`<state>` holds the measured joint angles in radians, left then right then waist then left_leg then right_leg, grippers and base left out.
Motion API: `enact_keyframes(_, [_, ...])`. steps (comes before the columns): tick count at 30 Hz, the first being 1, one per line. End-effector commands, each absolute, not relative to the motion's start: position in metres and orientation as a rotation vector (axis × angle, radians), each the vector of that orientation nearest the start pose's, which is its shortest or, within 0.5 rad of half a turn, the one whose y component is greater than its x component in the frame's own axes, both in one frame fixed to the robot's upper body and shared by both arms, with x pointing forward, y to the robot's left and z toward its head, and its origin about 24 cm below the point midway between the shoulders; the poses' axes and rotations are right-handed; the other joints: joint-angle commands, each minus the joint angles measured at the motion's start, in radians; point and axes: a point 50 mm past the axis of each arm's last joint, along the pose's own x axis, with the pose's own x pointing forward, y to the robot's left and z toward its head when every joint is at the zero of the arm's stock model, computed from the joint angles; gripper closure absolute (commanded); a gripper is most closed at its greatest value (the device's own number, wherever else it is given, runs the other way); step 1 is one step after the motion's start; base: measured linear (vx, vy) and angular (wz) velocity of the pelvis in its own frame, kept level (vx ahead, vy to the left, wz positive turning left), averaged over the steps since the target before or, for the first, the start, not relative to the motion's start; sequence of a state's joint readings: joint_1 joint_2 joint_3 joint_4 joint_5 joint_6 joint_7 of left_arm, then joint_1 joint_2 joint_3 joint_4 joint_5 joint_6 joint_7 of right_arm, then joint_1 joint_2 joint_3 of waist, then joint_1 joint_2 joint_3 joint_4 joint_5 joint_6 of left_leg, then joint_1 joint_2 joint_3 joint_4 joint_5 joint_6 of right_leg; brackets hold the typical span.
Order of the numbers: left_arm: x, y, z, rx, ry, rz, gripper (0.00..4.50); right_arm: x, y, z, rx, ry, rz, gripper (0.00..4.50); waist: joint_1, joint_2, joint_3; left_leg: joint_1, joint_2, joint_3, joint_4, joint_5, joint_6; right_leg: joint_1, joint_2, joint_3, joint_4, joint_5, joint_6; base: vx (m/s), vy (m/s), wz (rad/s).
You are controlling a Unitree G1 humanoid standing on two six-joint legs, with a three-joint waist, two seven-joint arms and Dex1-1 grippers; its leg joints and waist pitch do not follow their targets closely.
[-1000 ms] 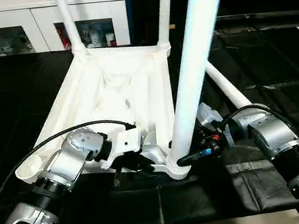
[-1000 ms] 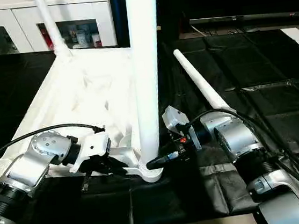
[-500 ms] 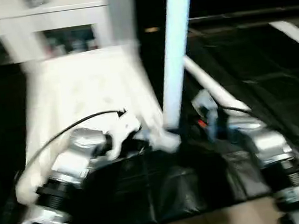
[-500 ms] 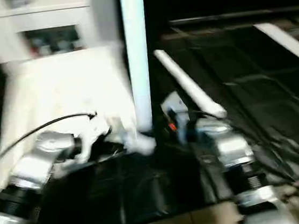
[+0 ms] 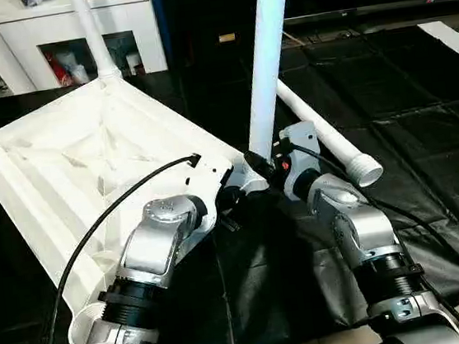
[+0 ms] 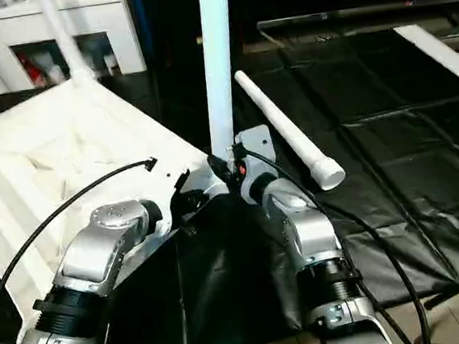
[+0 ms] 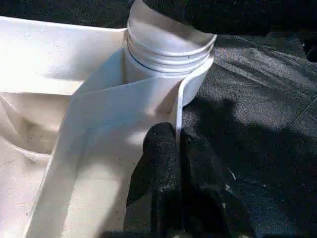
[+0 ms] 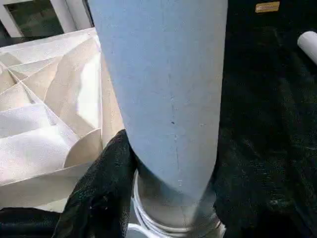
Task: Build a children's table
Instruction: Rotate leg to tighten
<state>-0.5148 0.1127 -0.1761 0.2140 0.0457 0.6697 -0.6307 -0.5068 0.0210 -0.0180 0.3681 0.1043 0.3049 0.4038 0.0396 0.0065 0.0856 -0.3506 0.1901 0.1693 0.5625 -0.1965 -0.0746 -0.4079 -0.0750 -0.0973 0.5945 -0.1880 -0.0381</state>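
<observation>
**Humanoid seats a leg at the corner of an upturned children's table**

The white table top (image 5: 72, 169) lies underside up on a black-covered work surface (image 5: 422, 117), ribs showing, with a white glass-door cabinet (image 5: 49, 43) behind it. An upright leg (image 5: 266, 60) stands in the near corner socket (image 7: 168, 64), thread rings visible just above the socket's rim. Another leg (image 5: 91, 34) rises from a far corner, and a loose leg (image 5: 325, 140) lies on the black cover just beside the right arm. The left gripper (image 7: 178, 144) is pinched tight on the thin edge wall of the top, right beside the socket, one finger (image 7: 159, 163) on either side of the rim. The right gripper (image 8: 168, 163) wraps the base of the upright leg, its fingers (image 8: 101, 188) pressed against the tube, so it is grasping that leg. Judged from here, the step is seating or twisting the leg home. To do it well, the left should anchor the top against turning while the right keeps the tube vertical, so the threads do not cross.
</observation>
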Motion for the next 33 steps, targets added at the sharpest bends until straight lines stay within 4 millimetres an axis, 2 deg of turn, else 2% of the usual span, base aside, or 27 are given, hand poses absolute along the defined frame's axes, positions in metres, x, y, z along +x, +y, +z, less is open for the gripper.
enact_keyframes(1, [0.312,0.068,0.076,0.16,0.412,-0.895,4.5,0.324,-0.068,0.059,0.157,0.241,0.66,1.73,0.009,0.002,-0.054,-0.009,0.034,-0.009,-0.053,-0.079,0.113,0.066,-0.074,0.059,-0.071,-0.139,-0.215,0.0,0.0,0.0])
enact_keyframes(3, [0.311,0.076,0.073,0.19,0.428,-0.909,4.5,0.321,-0.078,0.063,0.109,0.198,0.714,1.47,0.011,0.001,-0.055,-0.009,0.035,-0.011,-0.053,-0.082,0.104,0.067,-0.073,0.059,-0.07,-0.147,-0.203,0.0,0.0,0.0])
enact_keyframes(7, [0.311,0.083,0.072,0.209,0.441,-0.91,4.5,0.315,-0.092,0.067,0.077,0.172,0.776,1.2,0.016,-0.001,-0.058,-0.01,0.035,-0.009,-0.048,-0.043,0.121,0.069,-0.072,0.061,-0.061,-0.068,-0.214,0.0,0.0,0.0])
enact_keyframes(10, [0.312,0.088,0.07,0.223,0.448,-0.905,4.5,0.307,-0.11,0.07,0.005,0.15,0.823,0.96,0.022,-0.004,-0.059,-0.011,0.034,-0.007,-0.046,-0.043,0.13,0.072,-0.073,0.061,-0.063,-0.078,-0.21,0.0,0.0,0.0])
enact_keyframes(13, [0.312,0.09,0.068,0.233,0.453,-0.906,4.5,0.301,-0.123,0.072,0.037,0.161,0.843,0.59,0.024,-0.008,-0.061,-0.012,0.034,-0.008,-0.046,-0.051,0.132,0.072,-0.074,0.06,-0.066,-0.114,-0.205,0.0,0.0,0.0])
enact_keyframes(15, [0.311,0.09,0.066,0.239,0.454,-0.913,4.5,0.294,-0.138,0.074,0.045,0.157,0.844,0.54,0.028,-0.008,-0.064,-0.01,0.036,-0.008,-0.044,-0.045,0.136,0.072,-0.073,0.061,-0.066,-0.115,-0.198,0.0,0.0,0.0])
enact_keyframes(19, [0.311,0.089,0.064,0.247,0.434,-0.908,4.5,0.286,-0.153,0.074,0.057,0.162,0.82,0.1,0.03,-0.011,-0.067,-0.011,0.035,-0.008,-0.042,-0.033,0.138,0.071,-0.072,0.059,-0.064,-0.107,-0.201,0.0,0.0,0.0])
enact_keyframes(20, [0.311,0.088,0.066,0.218,0.427,-0.915,4.06,0.282,-0.155,0.07,0.057,0.197,0.813,0.04,0.03,-0.014,-0.067,-0.012,0.034,-0.007,-0.042,-0.033,0.137,0.072,-0.071,0.059,-0.066,-0.114,-0.198,0.0,0.0,0.0])
enact_keyframes(23, [0.311,0.087,0.072,0.165,0.409,-0.925,3.95,0.277,-0.155,0.062,0.069,0.251,0.795,0.0,0.033,-0.013,-0.07,-0.013,0.032,-0.007,-0.04,-0.03,0.13,0.073,-0.073,0.058,-0.065,-0.133,-0.199,0.0,0.0,0.0])
enact_keyframes(24, [0.312,0.088,0.076,0.137,0.387,-0.92,3.89,0.275,-0.153,0.059,0.078,0.261,0.793,0.0,0.032,-0.018,-0.071,-0.014,0.033,-0.007,-0.04,-0.026,0.13,0.072,-0.073,0.058,-0.065,-0.127,-0.2,0.0,0.0,0.0])
enact_keyframes(26, [0.318,0.097,0.087,0.074,0.342,-0.855,3.6,0.27,-0.141,0.053,0.089,0.269,0.808,0.0,0.035,-0.015,-0.072,-0.014,0.033,-0.007,-0.038,-0.017,0.131,0.071,-0.074,0.057,-0.062,-0.111,-0.206,0.0,0.0,0.0])
enact_keyframes(28, [0.32,0.101,0.089,0.067,0.335,-0.835,3.53,0.269,-0.138,0.052,0.089,0.273,0.813,0.0,0.033,-0.016,-0.072,-0.015,0.034,-0.008,-0.039,-0.018,0.133,0.071,-0.073,0.056,-0.061,-0.106,-0.209,0.0,0.0,0.0])
enact_keyframes(29, [0.324,0.121,0.099,0.071,0.314,-0.761,3.53,0.267,-0.125,0.048,0.086,0.292,0.837,0.0,0.034,-0.015,-0.074,-0.012,0.035,-0.009,-0.038,-0.018,0.129,0.071,-0.074,0.056,-0.058,-0.109,-0.208,0.0,0.0,0.0])
enact_keyframes(30, [0.325,0.131,0.102,0.083,0.307,-0.724,3.53,0.267,-0.119,0.046,0.087,0.3,0.847,0.0,0.031,-0.013,-0.073,-0.015,0.034,-0.01,-0.039,-0.021,0.127,0.071,-0.073,0.055,-0.059,-0.114,-0.205,0.0,0.0,0.0])
enact_keyframes(31, [0.325,0.133,0.103,0.085,0.306,-0.718,3.53,0.267,-0.118,0.046,0.087,0.302,0.849,0.0,0.028,-0.012,-0.071,-0.012,0.034,-0.009,-0.04,-0.038,0.119,0.068,-0.071,0.055,-0.062,-0.137,-0.197,0.0,0.0,0.0])
enact_keyframes(32, [0.325,0.146,0.107,0.115,0.302,-0.668,3.53,0.267,-0.112,0.045,0.086,0.307,0.858,0.0,0.029,-0.015,-0.073,-0.01,0.034,-0.009,-0.04,-0.043,0.114,0.069,-0.071,0.055,-0.062,-0.147,-0.194,0.0,0.0,0.0])
enact_keyframes(33, [0.325,0.153,0.109,0.133,0.301,-0.645,3.53,0.267,-0.109,0.044,0.085,0.309,0.861,0.0,0.029,-0.01,-0.071,-0.009,0.034,-0.009,-0.042,-0.048,0.105,0.067,-0.071,0.056,-0.063,-0.163,-0.188,0.0,0.0,0.0])
